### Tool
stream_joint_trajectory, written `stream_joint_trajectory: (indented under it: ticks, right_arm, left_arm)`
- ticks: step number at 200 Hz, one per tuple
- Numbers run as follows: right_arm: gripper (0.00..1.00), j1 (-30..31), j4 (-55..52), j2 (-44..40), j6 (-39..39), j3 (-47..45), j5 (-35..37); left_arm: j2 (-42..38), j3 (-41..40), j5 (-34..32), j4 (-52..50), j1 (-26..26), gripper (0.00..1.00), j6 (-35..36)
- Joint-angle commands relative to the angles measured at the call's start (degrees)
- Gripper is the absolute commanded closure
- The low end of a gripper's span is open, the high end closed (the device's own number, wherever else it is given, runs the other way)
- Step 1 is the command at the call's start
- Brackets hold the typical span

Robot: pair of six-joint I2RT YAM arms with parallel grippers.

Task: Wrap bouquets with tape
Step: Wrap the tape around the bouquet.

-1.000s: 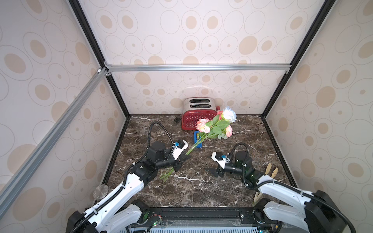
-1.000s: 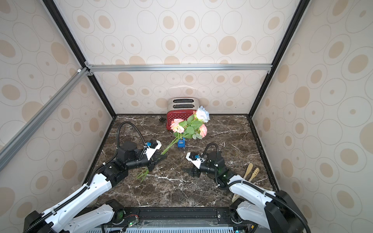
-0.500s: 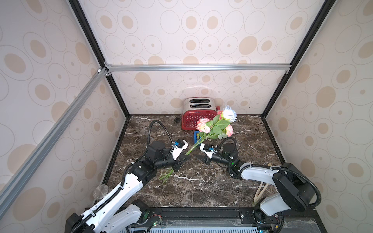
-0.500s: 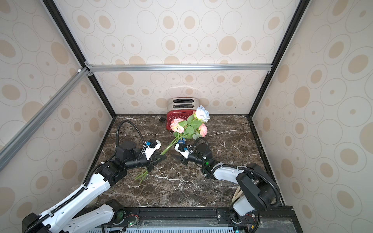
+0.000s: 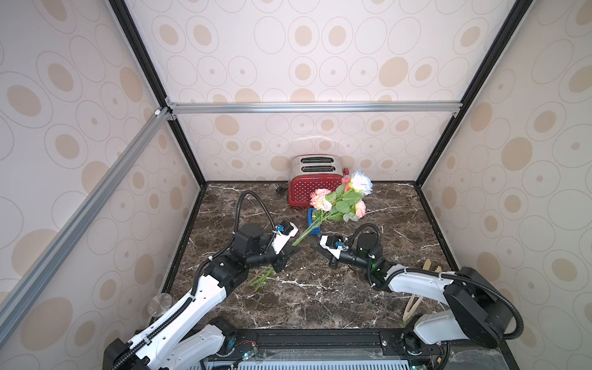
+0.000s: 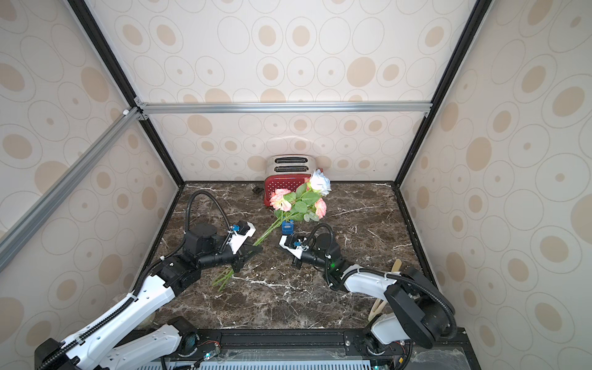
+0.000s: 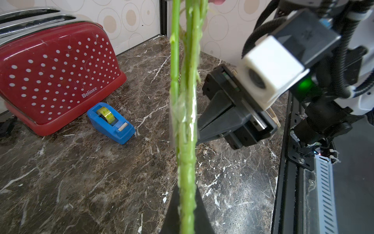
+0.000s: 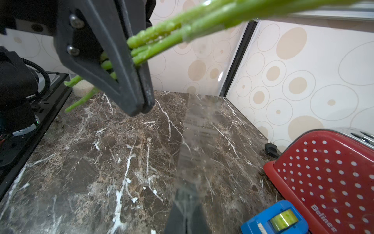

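Observation:
The bouquets (image 5: 339,201) (image 6: 301,201) are one bunch of pink-peach blooms and a pale rose, held slanting above the table. My left gripper (image 5: 293,250) (image 6: 254,250) (image 7: 187,210) (image 8: 141,107) is shut on its green stems (image 7: 187,101) (image 8: 172,34). Clear tape clings round the stems above that grip. My right gripper (image 5: 315,247) (image 7: 199,132) (image 8: 187,214) is right beside the stems, shut on a loose clear strip of tape (image 8: 197,141) that runs toward them. The blue tape dispenser (image 5: 313,221) (image 6: 287,226) (image 7: 111,121) (image 8: 277,220) sits on the table in front of the toaster.
A red polka-dot toaster (image 5: 312,185) (image 6: 285,184) (image 7: 56,75) (image 8: 327,178) stands against the back wall, with a black plug (image 5: 282,189) beside it. Wooden tongs (image 5: 416,298) (image 6: 379,304) lie at the front right. Patterned walls enclose the marble table on three sides.
My right gripper has moved left to the stems and gone from open to shut. The left arm and the bouquet have stayed where they were.

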Motion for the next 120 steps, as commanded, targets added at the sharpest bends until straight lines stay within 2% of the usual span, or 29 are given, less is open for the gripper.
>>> stream_joint_trajectory:
  ticks: [1,39,61,78,120]
  right_arm:
    - [1.00,0.34,-4.93,-4.05,-1.07,-2.17,0.76]
    - [1.00,3.26,-16.16,-12.55,-3.00,-3.31,-0.46]
    - [1.00,6.28,-23.31,-14.93,-5.27,-0.56,-1.17]
    - [1.00,8.10,-22.86,-14.87,-5.49,1.79,1.01]
    - [1.00,8.81,-17.74,-9.78,2.24,10.17,8.58]
  left_arm:
    - [0.06,2.79,-5.11,1.47,-0.10,1.00,1.58]
    - [4.21,4.25,-11.63,0.42,-0.17,1.00,-0.20]
    - [7.07,5.00,-11.61,-0.78,-0.16,1.00,-0.61]
    - [8.78,5.15,-9.72,-2.22,-0.13,1.00,1.34]
    - [11.61,4.54,-17.53,-4.77,-0.75,1.00,4.87]
